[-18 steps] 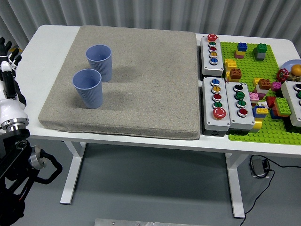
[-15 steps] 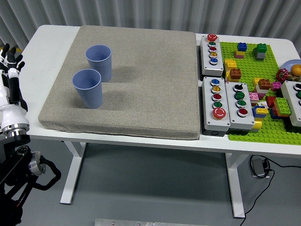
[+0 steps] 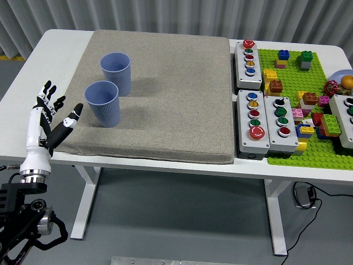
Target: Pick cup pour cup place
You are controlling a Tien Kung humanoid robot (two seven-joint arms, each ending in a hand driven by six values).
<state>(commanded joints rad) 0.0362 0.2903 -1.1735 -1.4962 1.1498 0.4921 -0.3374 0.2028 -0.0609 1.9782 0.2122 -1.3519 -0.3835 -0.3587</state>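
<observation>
Two blue ribbed paper cups stand upright on a grey-beige mat [image 3: 165,88]. The far cup [image 3: 116,72] is at the mat's back left. The near cup [image 3: 102,102] stands just in front of it, to the left. My left hand [image 3: 52,116] is over the table's left part, left of the near cup and apart from it. Its fingers are spread and hold nothing. The right arm does not show.
The white table [image 3: 49,61] carries four grey button boxes [image 3: 253,120] right of the mat. A green baseplate [image 3: 309,110] with several loose toy bricks lies at the right. A bowl [image 3: 342,77] shows at the right edge.
My left hand has moved from the picture's left edge rightward and nearer, in over the table toward the near cup. The cups have not moved.
</observation>
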